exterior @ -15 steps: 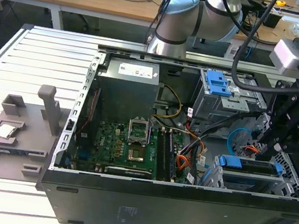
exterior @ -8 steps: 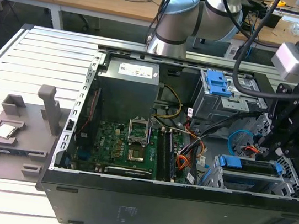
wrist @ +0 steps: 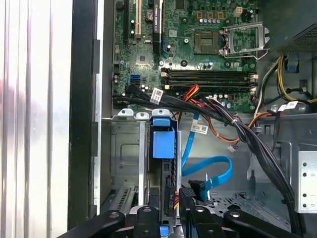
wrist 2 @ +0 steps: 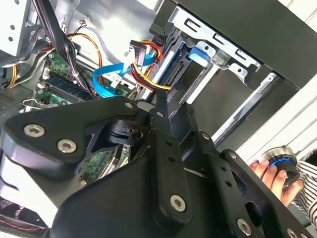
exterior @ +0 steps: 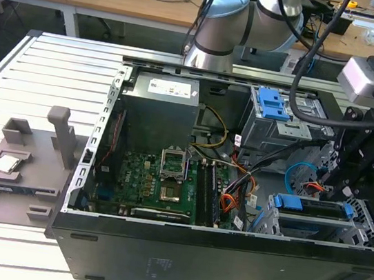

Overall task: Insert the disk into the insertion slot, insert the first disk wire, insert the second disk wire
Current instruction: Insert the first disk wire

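**Disk [exterior: 317, 208] in its bay, pincer [wrist: 170, 196] over the wired end**

Seated on edge in the insertion slot [exterior: 370, 223], the grey cage at the near corner of the computer case [exterior: 156, 261] on the exterior view's right, with the blue carrier handle [wrist: 163, 141] at the cage rim. Visible long edge parallel to the case's near wall, so straight below the pincer rather than off to a side. Partly open, fingertips [wrist: 153, 203] apart on either side of that edge in the first wrist view, clamped on nothing discernible. Just beside one fingertip, the black plug [wrist: 194, 189] of the blue data cable [wrist: 218, 171]; plugged in or loose, impossible to tell. In the second wrist view, a power plug [wrist 2: 136, 51] on red, yellow and black wires, which run down to the disk's end at the fingertips. By the look of it, disk step done, wire steps apparently unfinished. Off past the case, a person's hand [wrist 2: 267, 171] on a round knob [wrist 2: 283, 161].
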Controlling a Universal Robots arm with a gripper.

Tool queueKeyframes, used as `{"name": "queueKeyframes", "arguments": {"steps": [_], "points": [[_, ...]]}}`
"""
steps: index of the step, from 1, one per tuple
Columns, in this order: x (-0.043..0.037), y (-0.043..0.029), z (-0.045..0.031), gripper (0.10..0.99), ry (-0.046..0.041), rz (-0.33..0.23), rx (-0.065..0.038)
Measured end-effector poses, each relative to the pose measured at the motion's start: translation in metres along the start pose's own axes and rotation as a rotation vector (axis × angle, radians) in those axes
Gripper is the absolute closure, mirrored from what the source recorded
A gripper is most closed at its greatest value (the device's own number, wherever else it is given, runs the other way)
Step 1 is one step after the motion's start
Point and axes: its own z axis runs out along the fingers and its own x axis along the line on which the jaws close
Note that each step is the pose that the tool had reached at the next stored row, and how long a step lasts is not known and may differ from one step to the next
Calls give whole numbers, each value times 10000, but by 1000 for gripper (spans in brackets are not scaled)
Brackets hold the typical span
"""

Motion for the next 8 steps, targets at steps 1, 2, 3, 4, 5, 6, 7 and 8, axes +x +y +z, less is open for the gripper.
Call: {"name": "queueKeyframes", "arguments": {"steps": [1,2,3,4,5,6,7,8], "points": [[0,0,12,784,-1,0,0],[0,-1,21,784,-1,0,-1],[-1,-2,41,784,0,0,-1],[-1,-3,67,784,0,0,0],[-1,-3,89,784,1,0,0],[-1,-4,99,784,0,0,0],[-1,-4,107,784,0,0,-1],[-1,-4,111,784,2,0,-1]]}}
